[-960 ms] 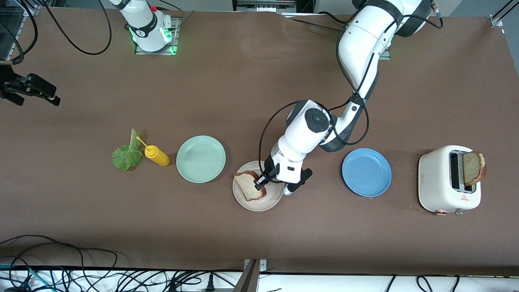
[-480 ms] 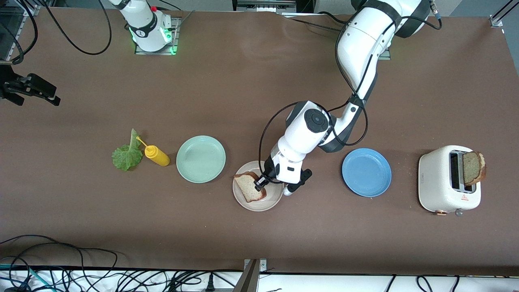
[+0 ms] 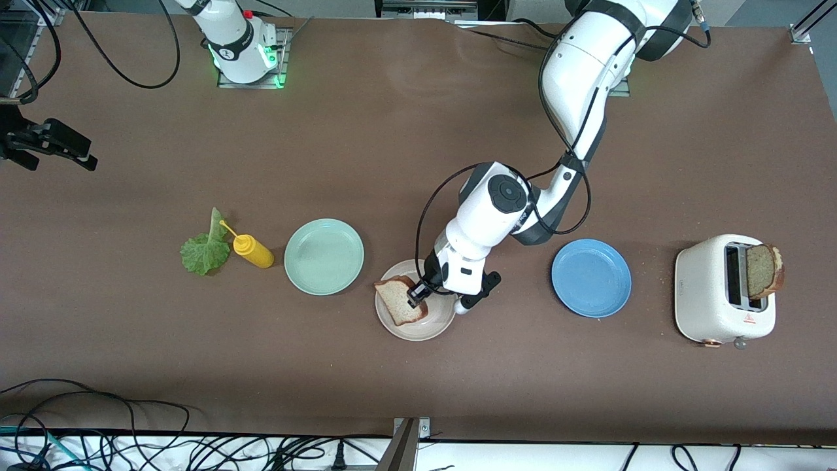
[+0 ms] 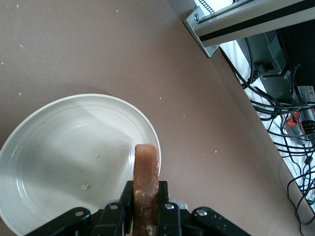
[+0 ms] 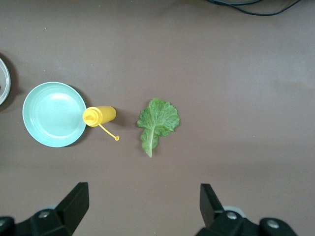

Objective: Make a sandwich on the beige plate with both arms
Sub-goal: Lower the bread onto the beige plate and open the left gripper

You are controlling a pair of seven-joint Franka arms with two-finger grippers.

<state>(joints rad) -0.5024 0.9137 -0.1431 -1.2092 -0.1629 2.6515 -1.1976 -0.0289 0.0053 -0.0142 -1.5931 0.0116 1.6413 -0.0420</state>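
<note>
The left claw (image 3: 417, 296) pinches a bread slice (image 3: 399, 302) on edge over the beige plate (image 3: 431, 327) near the table's middle, so letting go early could tip it onto the rim, while the right claw (image 5: 142, 209) waits wide open, empty.

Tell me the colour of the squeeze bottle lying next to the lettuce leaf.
Yellow, cap included. The squeeze bottle shows best in the right wrist view, beside the lettuce leaf.
</note>
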